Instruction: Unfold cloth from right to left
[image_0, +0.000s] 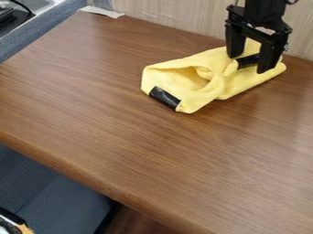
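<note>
Camera view: the yellow cloth (245, 84) lies on the wood-grain table (122, 132), in the far right part of the top. It is bunched and folded over on itself, long and narrow in outline, running from a near left end to a far right end. The material is gathered in a twist at about mid-length, with a raised, hollow fold to the left of it. One black patch (165, 97) sits at the near left edge of the cloth; a second black patch (247, 61) shows toward its far right end, between the fingers of the gripper (249, 63). The gripper hangs down over that far right end, its two fingers standing well apart, one left and one right of the second patch. No grip on the cloth is seen; whether the fingertips touch it cannot be told. Behind the table stands a pale wood-grain wall (177, 16). A whitish strip (103, 11) lies at the far left corner of the table. Beyond the left edge are a blue-grey surface (36, 34) and part of a metallic fixture (38, 4) with a black item on it. Below the near left edge is dark blue upholstery (55, 187).
</note>
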Controlling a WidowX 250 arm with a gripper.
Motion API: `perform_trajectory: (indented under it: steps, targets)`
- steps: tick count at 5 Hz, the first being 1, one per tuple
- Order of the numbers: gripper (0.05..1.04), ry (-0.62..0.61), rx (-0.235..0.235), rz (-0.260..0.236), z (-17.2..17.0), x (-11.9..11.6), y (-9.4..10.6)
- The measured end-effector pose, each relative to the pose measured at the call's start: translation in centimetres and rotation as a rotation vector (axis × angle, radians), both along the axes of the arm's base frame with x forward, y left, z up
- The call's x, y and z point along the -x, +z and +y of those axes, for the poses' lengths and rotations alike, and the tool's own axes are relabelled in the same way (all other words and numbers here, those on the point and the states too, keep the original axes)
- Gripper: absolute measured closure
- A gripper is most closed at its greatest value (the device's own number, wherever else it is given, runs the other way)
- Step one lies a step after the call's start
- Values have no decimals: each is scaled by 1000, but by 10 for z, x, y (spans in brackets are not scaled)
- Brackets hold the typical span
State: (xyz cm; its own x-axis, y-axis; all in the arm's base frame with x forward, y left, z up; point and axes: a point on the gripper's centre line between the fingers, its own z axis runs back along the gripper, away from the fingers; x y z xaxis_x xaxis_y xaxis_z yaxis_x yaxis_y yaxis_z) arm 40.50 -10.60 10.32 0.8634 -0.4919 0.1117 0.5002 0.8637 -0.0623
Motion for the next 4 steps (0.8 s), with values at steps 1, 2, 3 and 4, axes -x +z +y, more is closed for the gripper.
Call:
perform_trajectory:
  steps: [1, 2, 3, 4]
  targets:
    - [140, -25, -12, 17, -6, -1, -8]
    - [417, -42, -19, 5, -9, -2, -8]
    - [719, -46, -26, 5, -8, -2, -9]
    - [921, -42, -29, 0, -7, -3, -8]
